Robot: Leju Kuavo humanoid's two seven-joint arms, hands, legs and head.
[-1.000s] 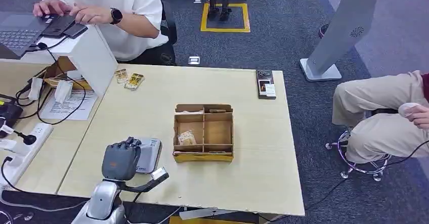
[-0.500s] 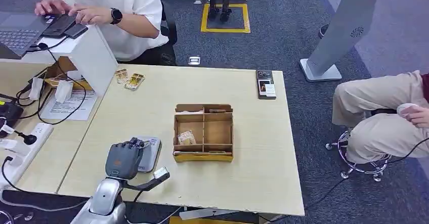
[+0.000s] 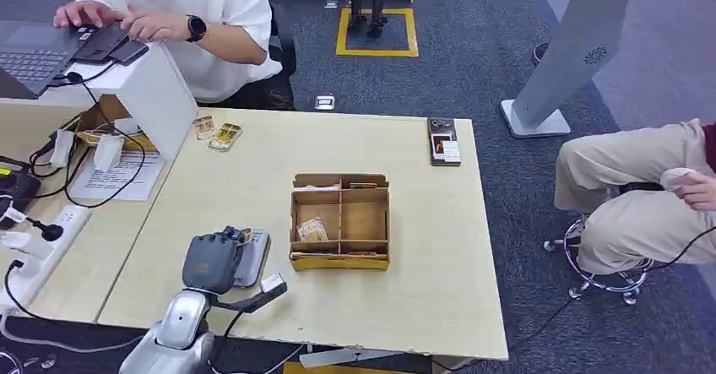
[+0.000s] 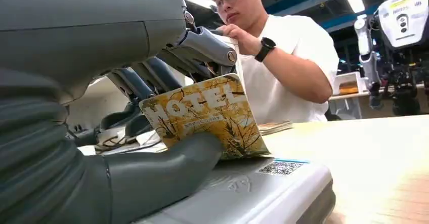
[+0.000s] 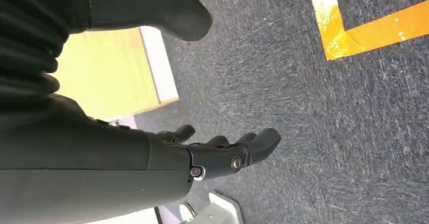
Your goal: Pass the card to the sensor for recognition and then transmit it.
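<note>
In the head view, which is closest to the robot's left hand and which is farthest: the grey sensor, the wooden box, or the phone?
From the left robot hand:
1. Grey sensor, right under the hand.
2. Wooden box, in the table's middle.
3. Phone, at the table's far right edge.

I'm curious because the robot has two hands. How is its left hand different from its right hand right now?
The left hand holds a yellow card over the grey sensor on the table; the right hand holds nothing. The left hand's fingers and thumb pinch the card; the right hand's fingers are loosely apart. The left hand is above the table; the right hand hangs over the carpet. Both have dark fingers.
</note>
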